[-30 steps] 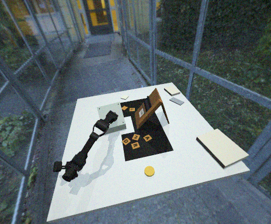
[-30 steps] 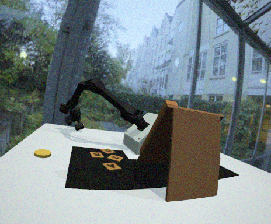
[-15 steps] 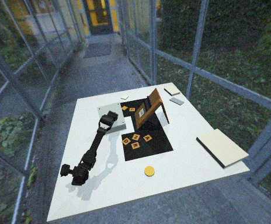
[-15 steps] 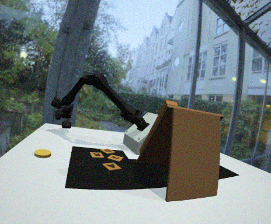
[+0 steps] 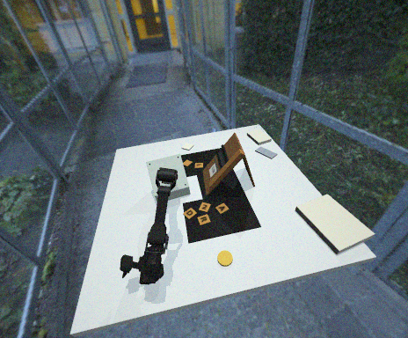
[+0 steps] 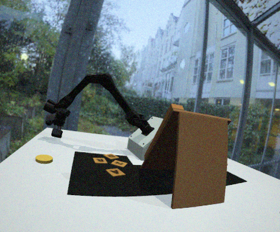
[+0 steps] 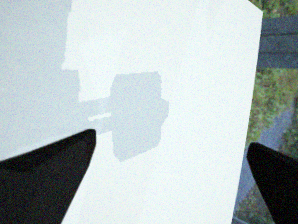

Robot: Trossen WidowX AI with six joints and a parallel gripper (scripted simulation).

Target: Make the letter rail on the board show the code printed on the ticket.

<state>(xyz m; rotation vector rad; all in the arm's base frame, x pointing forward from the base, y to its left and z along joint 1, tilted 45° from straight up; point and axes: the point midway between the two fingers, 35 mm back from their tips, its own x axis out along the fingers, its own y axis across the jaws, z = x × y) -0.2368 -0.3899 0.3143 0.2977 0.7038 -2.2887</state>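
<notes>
Letter tiles (image 5: 205, 211): four orange squares, scattered flat on black mat (image 5: 225, 224), roughly centre of white counter (image 5: 111, 286). From mat centre in top view: yellow disc (image 5: 225, 258) at 6 o'clock, well apart from tiles. Gripper (image 5: 148, 275) at 8 o'clock, hanging over bare counter, pointing down, fingers spread wide, holding nothing; only own shadow below in wrist view. Arm base plate (image 5: 152, 169) at 10 o'clock. Brown tilted board (image 5: 225, 163) at 12 o'clock, white ticket (image 5: 213, 169) on its face; print too small to read. Two more tiles (image 5: 193, 164) on mat beyond, at 11 o'clock. Cream slab (image 5: 335, 222) at 3 o'clock, near counter edge.
</notes>
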